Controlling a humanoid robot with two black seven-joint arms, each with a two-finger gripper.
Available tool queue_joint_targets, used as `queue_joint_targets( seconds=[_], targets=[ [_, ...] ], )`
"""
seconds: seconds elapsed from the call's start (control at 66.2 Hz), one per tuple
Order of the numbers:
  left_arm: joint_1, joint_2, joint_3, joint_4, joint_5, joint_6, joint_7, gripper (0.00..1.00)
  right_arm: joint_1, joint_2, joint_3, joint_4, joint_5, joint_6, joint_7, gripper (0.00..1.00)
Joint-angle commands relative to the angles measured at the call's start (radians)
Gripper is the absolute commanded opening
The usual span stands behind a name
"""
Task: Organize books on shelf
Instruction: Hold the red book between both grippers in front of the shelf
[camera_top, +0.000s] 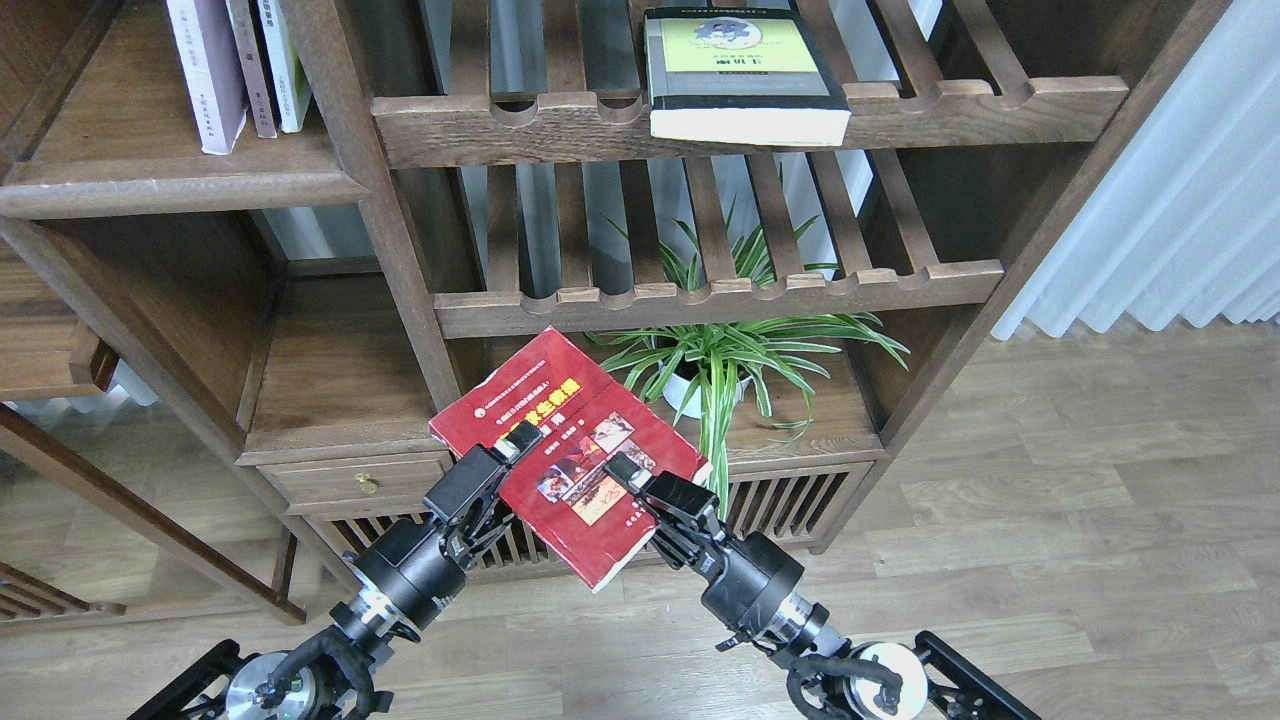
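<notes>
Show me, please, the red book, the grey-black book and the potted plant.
red book (560, 400), head view, upper cover.
grey-black book (738, 60), head view, yellow-green panel.
potted plant (735, 350), head view, leaves.

bookcase (400, 250): dark wood, fills left and centre | slatted racks (720, 290): centre | plant (720, 360): centre, low compartment | drawer (350, 480): lower left | floor (1050, 520): grey-brown planks, right and bottom | curtain (1170, 200): white, upper right, daylit
</notes>
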Motion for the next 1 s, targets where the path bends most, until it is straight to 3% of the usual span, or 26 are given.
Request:
queue_joint_targets(
  seconds=[0.0,0.392,0.483,0.936,0.981],
  targets=[
    [-0.005,-0.001,-0.002,0.001,0.0,0.0,-0.001,0.95,0.001,0.0,0.0,0.0,0.0,0.0,0.0,0.04],
    [-0.039,-0.021,0.002,0.0,-0.001,0.0,0.0,0.75,-0.001,0.0,-0.002,0.002,-0.002,0.0,0.0,0.04],
    [-0.039,-0.021,0.002,0.0,-0.001,0.0,0.0,0.64,0.001,0.0,-0.012,0.002,-0.002,0.0,0.0,0.04],
    [-0.039,-0.007,0.037,-0.01,-0.003,0.0,-0.003,0.28,0.002,0.0,-0.014,0.002,-0.002,0.0,0.0,0.04],
    [-0.039,-0.005,0.037,-0.01,-0.004,0.0,-0.006,0.18,0.002,0.0,-0.014,0.002,-0.002,0.0,0.0,0.05]
  ],
)
